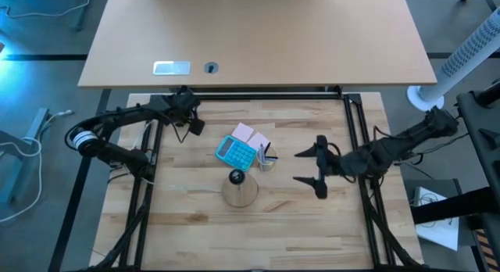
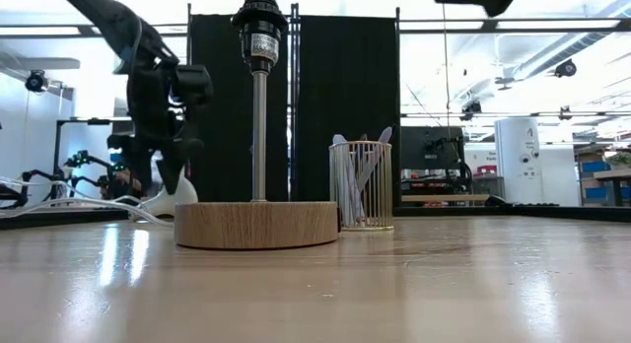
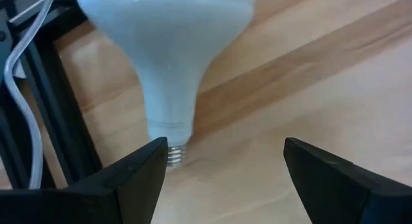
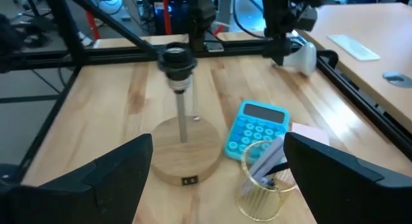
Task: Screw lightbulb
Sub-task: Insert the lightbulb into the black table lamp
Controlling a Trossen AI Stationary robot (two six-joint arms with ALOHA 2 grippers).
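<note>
Lightbulb lies on the wooden table beneath the spread left gripper, untouched; the right gripper hovers spread.

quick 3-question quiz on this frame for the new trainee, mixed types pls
1. True or false: the bulb is already in the socket.
2. Which gripper is nearest the bulb: A left, B right?
3. What lies right beside the calculator, on the side toward the right arm?

Key: 1 false, it lies on the table by the left gripper. 2 A, open around its base. 3 The wire cup.
</note>
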